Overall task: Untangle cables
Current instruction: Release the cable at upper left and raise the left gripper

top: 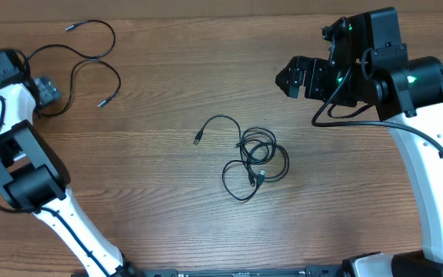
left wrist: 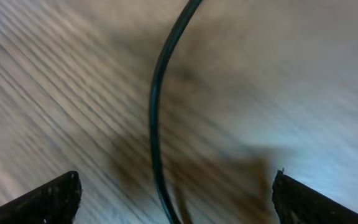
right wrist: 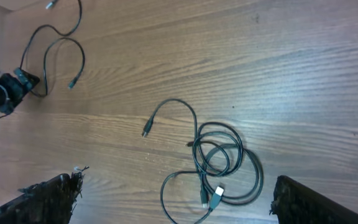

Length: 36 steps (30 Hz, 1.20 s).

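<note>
A tangled bunch of thin black cables (top: 257, 158) lies in loops at the table's middle, with one end trailing up and left; the right wrist view shows the same cables (right wrist: 219, 160) and their small plugs. A separate thin cable (top: 118, 79) lies spread out at the far left. My left gripper (top: 48, 90) hovers low over that cable (left wrist: 156, 112), which runs on the wood between its open fingers (left wrist: 48, 202). High at the back right, my right gripper (top: 291, 77) is open, well away from the bunch, and nothing sits between its fingertips (right wrist: 303, 200).
The wooden table (top: 168, 208) fills the view. Thicker black arm cables hang by the right arm (top: 344, 115). The left arm's white links (top: 60, 208) cross the front left corner. The table's back edge runs along the top left.
</note>
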Motion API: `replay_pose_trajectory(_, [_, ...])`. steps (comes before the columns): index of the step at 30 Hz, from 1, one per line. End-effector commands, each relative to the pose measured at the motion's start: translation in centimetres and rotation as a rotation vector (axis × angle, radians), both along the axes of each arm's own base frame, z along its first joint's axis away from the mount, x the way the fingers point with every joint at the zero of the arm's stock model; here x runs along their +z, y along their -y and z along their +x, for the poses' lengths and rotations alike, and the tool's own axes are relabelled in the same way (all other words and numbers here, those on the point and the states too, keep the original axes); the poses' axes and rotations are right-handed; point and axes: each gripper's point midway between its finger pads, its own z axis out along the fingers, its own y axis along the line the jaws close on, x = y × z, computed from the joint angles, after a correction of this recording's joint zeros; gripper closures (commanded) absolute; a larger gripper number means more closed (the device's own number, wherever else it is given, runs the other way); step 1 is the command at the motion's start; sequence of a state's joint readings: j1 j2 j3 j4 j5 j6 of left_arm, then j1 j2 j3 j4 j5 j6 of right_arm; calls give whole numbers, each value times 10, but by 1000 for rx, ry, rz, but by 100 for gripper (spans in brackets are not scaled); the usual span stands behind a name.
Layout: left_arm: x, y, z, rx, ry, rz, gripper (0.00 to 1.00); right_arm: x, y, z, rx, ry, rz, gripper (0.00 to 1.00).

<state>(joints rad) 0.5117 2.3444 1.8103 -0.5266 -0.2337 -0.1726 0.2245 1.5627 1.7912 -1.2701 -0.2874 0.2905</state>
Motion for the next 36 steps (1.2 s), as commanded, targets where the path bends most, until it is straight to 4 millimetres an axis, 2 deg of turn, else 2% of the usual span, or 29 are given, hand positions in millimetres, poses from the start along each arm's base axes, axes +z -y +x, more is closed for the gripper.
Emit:
replay_pose_trajectory(1, [-24,-12,-12,13,-55,14,5,-3,0,0,3,-6,-9,0])
replay_pose_trajectory(4, [-35,-13,-12,2,-68,13,14,-3,0,0,3,-5,-9,0])
replay_pose_trajectory(7, [-38,-13,-10,2,-65,13,43,-3,0,0,3,-5,-9,0])
replay_pose_trajectory(9, [-38,-15,-9,4,-56,18,49,-3,0,0,3,-7,-9,0])
replay_pose_trajectory(11, [-37,-18,-9,8,-50,21,61,-3,0,0,3,-7,-9,0])
replay_pose_trajectory(15, [-36,-27,-13,-23,-69,41,96,-3,0,0,3,-6,-9,0])
replay_pose_trajectory(17, [-32,-32,-13,-78,-94,73,96,-3,0,0,3,-7,-9,0])
replay_pose_trajectory(20, [-7,-49,-6,-120,-102,137,96,-4,0,-1,3,-8,-10,1])
replay_pose_trajectory(22, [17,-57,4,-113,-66,164,96,-4,0,-1,3,-8,-10,1])
replay_pose_trajectory(24, [53,-66,18,-110,-10,208,96,-4,0,-1,3,-9,-9,1])
replay_pose_trajectory(27, [116,-79,39,-98,97,287,96,-4,0,-1,3,-13,-10,1])
replay_pose_trajectory(29, [161,-86,49,-96,170,346,96,-5,0,-2,3,-17,-11,2])
replay_pose_trajectory(31, [195,-89,55,-93,232,385,96,-5,0,-3,3,-21,-12,4])
replay_pose_trajectory(32, [207,-88,58,-101,261,391,91,-5,0,-3,3,-21,-12,4])
replay_pose_trajectory(33, [213,-86,61,-104,284,388,70,-5,0,-3,3,-21,-12,4])
replay_pose_trajectory(34, [216,-85,62,-97,311,373,32,-5,0,-3,3,-21,-12,4])
replay_pose_trajectory(35, [216,-84,63,-82,327,358,0,-5,0,-3,3,-21,-12,4])
replay_pose_trajectory(36, [212,-84,62,-65,331,341,0,-5,0,-3,3,-21,-12,4])
